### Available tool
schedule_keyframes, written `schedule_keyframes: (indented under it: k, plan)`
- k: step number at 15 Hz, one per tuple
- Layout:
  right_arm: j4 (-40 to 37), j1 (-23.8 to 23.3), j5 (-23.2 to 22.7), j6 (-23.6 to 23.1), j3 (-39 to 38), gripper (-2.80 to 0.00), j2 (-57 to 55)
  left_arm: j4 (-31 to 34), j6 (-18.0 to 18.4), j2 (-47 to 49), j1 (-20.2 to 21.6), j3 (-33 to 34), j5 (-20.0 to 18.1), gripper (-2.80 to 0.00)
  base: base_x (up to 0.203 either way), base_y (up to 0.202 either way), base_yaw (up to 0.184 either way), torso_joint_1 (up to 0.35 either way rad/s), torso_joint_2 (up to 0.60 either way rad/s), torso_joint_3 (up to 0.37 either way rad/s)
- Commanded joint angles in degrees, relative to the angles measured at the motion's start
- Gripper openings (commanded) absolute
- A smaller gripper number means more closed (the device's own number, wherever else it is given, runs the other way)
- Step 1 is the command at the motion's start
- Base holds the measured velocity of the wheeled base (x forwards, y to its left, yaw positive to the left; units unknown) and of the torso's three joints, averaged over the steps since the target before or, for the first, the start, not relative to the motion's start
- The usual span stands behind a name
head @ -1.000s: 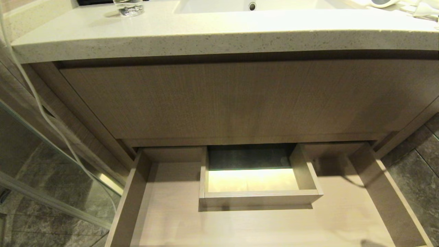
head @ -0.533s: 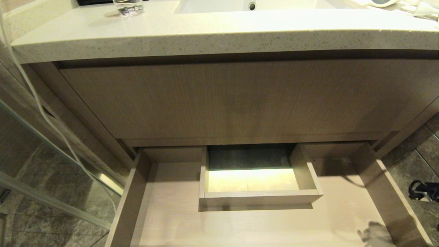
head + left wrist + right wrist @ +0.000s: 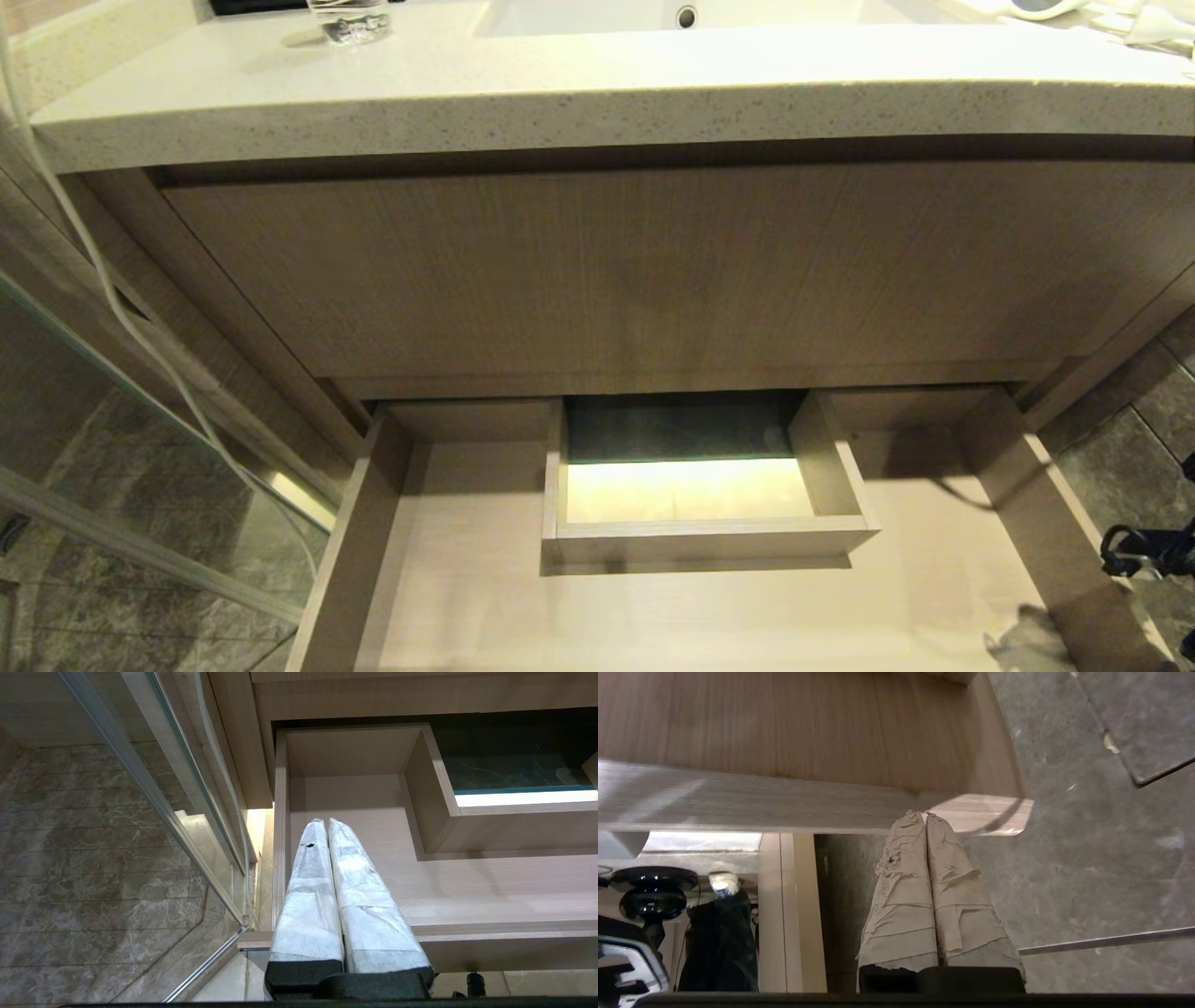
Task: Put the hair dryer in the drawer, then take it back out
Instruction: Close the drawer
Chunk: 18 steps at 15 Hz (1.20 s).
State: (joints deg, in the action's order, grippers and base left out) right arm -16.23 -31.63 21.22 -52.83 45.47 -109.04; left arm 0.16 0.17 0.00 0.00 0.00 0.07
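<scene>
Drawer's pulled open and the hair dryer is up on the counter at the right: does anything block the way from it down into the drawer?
Nothing visible does. The hair dryer lies on the counter at its far right; the drawer below stands open and bare.

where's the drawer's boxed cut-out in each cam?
Head view: boxed cut-out mid-drawer, lower centre.
Left wrist view: at the picture's right, beyond the shut left gripper.
Right wrist view: not in it.
Shared landmark: the drawer wood.

Open drawer under countertop, hair dryer at counter's far right
</scene>
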Motion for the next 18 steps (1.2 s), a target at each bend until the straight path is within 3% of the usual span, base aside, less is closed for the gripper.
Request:
schedule_keyframes:
  k: [1,7,18]
  plan:
    - [0.69,0.08,0.15,-1.65,-1.29,-2.8,1.88,-0.07,0.01,0.0,0.0,0.0,0.01,-2.8,0.0,0.0,0.0,0.0,0.0,0.0]
    - [0.74,-0.01,2.33,-4.4,-7.31,-2.8,4.88,0.02,0.01,0.0,0.0,0.0,0.01,-2.8,0.0,0.0,0.0,0.0,0.0,0.0]
    - [0.6,-0.36,2.35,-3.94,-7.35,-2.8,-0.1,-0.07,0.01,0.0,0.0,0.0,0.01,-2.8,0.0,0.0,0.0,0.0,0.0,0.0]
